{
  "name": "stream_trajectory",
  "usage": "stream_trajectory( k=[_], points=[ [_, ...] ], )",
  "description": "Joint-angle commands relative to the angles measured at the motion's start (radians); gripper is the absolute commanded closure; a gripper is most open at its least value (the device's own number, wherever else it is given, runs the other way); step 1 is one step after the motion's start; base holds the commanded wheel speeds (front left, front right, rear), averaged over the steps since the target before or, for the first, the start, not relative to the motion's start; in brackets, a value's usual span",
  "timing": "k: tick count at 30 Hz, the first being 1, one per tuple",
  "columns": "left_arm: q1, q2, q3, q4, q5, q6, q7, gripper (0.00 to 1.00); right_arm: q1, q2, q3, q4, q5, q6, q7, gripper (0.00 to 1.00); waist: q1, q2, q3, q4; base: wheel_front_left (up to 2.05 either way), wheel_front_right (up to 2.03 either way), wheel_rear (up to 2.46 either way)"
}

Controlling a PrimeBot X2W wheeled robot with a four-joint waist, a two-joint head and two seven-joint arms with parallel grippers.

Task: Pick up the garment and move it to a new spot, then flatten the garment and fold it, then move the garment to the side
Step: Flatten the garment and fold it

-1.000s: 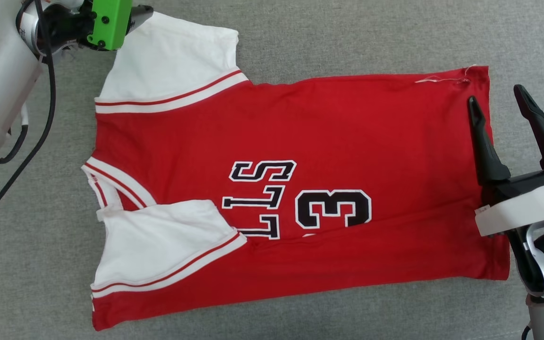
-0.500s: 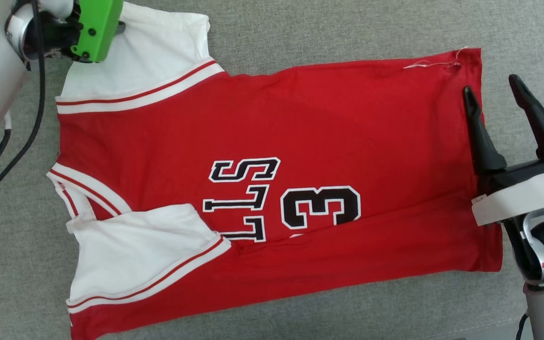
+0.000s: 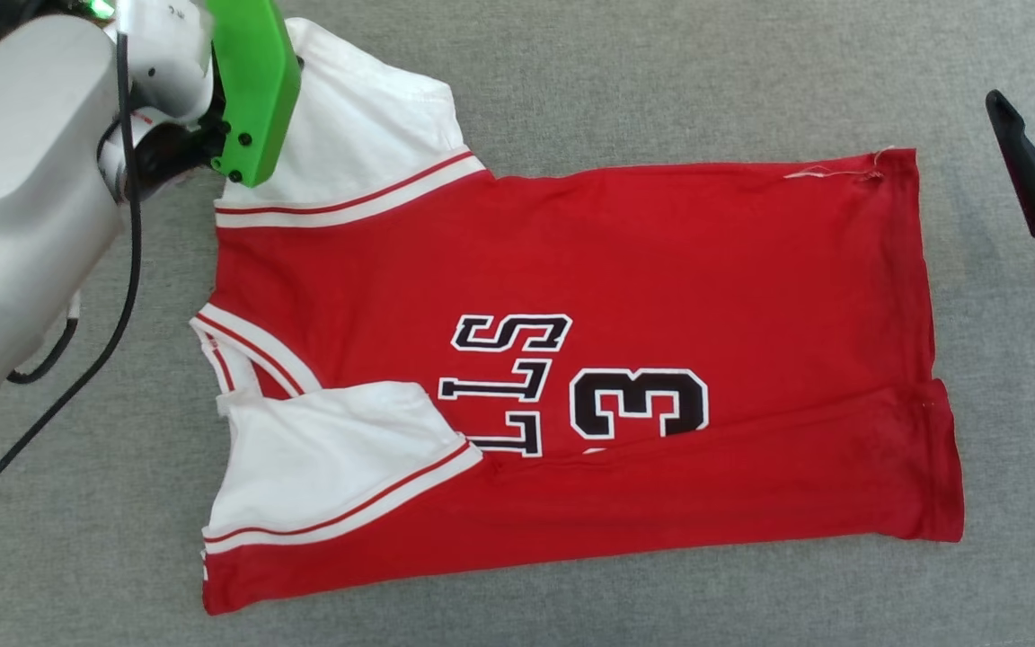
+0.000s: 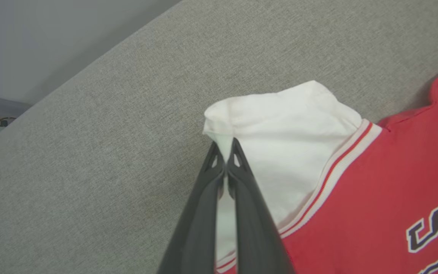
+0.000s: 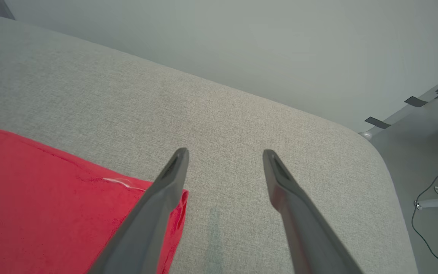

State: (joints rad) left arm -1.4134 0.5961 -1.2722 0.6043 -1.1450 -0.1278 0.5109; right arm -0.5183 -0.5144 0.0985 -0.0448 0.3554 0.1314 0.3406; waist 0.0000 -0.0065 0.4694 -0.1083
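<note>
The garment lies flat, front up, on the grey tabletop. Its long axis runs across the head view, collar toward the robot's left and hem toward its right. The near sleeve is folded onto the chest. The left gripper has its jaws pinched on the far sleeve's corner. The right gripper hangs near the hem's far corner, jaws wide and empty.

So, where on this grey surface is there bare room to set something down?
Bare grey surface lies past the far edge of the garment and in a strip along its near edge. Crowded: far left, where the left gripper pinches the white sleeve.
</note>
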Motion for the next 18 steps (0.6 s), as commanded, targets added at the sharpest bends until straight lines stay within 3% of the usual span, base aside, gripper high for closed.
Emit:
stream_trajectory(
  k=[1,9,13,18],
  points=[
    [0.031,0.004,-0.003,-0.013,0.002,-0.003,-0.027,1.00,-0.035,-0.034,0.030,0.019,0.037,-0.001,0.063,0.00,0.0000,0.0065,-0.062,0.056,0.00,0.00,0.00],
    [0.095,-0.012,-0.005,-0.058,0.013,-0.003,-0.175,1.00,-0.152,-0.204,0.204,0.128,0.264,-0.001,0.489,0.00,0.0000,0.0065,-0.085,0.116,0.00,0.00,0.00],
    [0.113,-0.022,-0.005,-0.067,0.025,-0.003,-0.239,1.00,-0.206,-0.200,0.235,0.196,0.318,-0.001,0.609,0.00,0.0000,0.0065,-0.072,0.139,0.00,0.00,0.00],
    [0.128,-0.027,-0.005,-0.077,0.036,-0.003,-0.293,1.00,-0.264,-0.159,0.241,0.280,0.322,-0.001,0.657,0.00,0.0000,0.0065,-0.048,0.158,0.00,0.00,0.00]
  ],
)
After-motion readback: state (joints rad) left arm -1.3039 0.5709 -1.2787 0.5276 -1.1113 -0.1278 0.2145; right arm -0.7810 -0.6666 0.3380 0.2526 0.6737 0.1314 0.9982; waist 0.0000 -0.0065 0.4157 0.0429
